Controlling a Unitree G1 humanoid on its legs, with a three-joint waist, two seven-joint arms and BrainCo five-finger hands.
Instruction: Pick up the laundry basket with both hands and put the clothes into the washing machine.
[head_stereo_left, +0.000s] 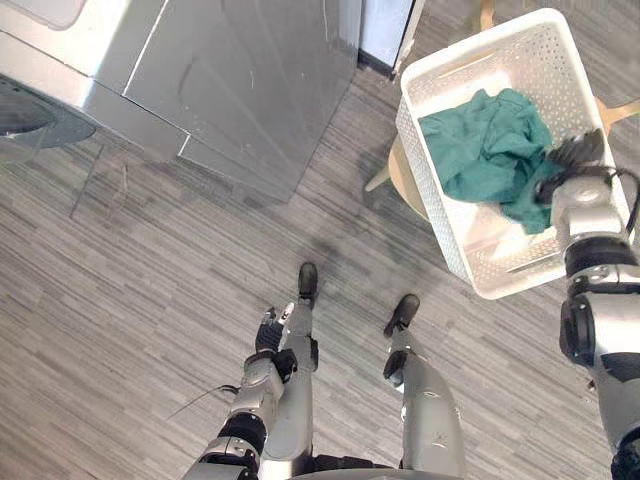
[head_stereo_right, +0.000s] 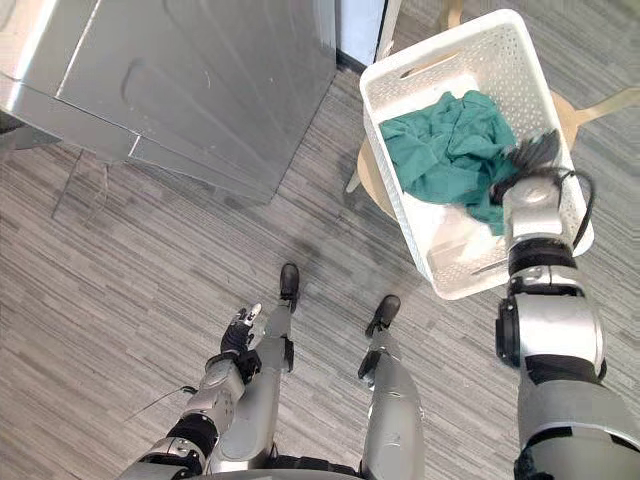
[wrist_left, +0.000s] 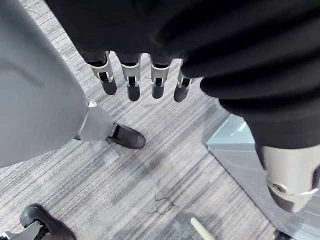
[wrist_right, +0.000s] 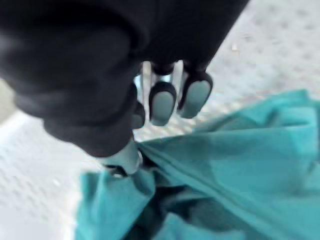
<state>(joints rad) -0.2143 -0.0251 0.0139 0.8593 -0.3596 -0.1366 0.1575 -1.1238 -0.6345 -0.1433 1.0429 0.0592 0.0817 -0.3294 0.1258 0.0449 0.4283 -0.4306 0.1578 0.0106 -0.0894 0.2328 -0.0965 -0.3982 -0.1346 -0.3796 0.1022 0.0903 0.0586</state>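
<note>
Our right hand (head_stereo_left: 578, 152) reaches down into the basket (head_stereo_left: 560, 70) by its right wall, close to the near right corner, and touches the teal cloth (head_stereo_left: 485, 140) there. The cloth bunches into folds right under the hand, but we cannot tell whether the hand grips it or only rests on it. The cloth lies crumpled across the middle of the basket, spreading toward the right wall, with bare white bottom showing at the near end. The basket is white with perforated walls and stands on a wooden chair (head_stereo_right: 368, 185), overhanging its edge. Our left hand (wrist_left: 131, 87) hangs low beside the leg, released and holding nothing, above the grey striped floor (head_stereo_left: 150, 280). The washing machine (head_stereo_left: 240, 80) stands well apart from the chair, to its left.
</note>
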